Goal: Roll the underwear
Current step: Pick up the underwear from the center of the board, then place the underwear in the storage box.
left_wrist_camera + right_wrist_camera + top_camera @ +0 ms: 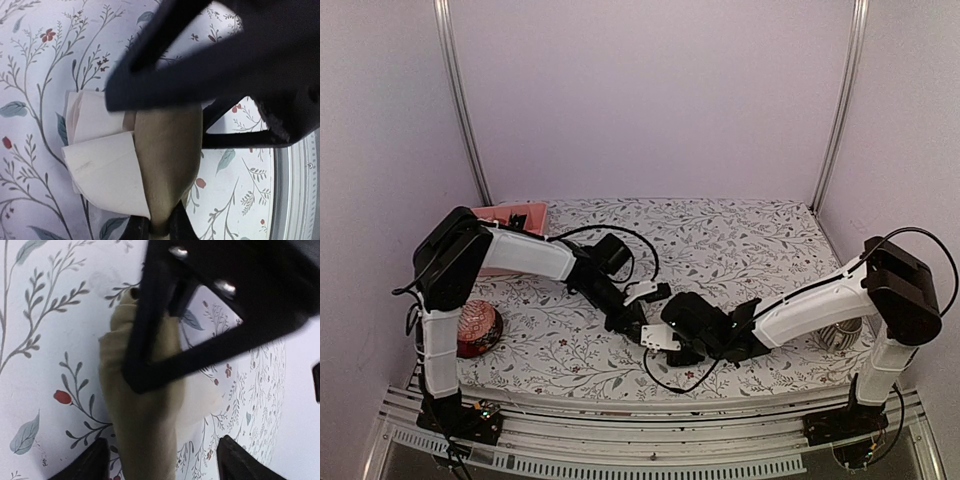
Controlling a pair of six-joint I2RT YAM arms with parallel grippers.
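The tan underwear [167, 150] lies folded, perhaps half rolled, near the table's [740, 240] front edge; the left fingers [136, 232] pinch it, the right fingers [92, 465] stand apart.

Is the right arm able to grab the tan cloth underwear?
Probably yes: the right gripper has open jaws either side of the tan cloth underwear, though the left gripper, shut on it, crowds close.

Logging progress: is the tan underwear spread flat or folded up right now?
Folded: the tan underwear lies gathered into a narrow strip, its pale band doubled over at one side.
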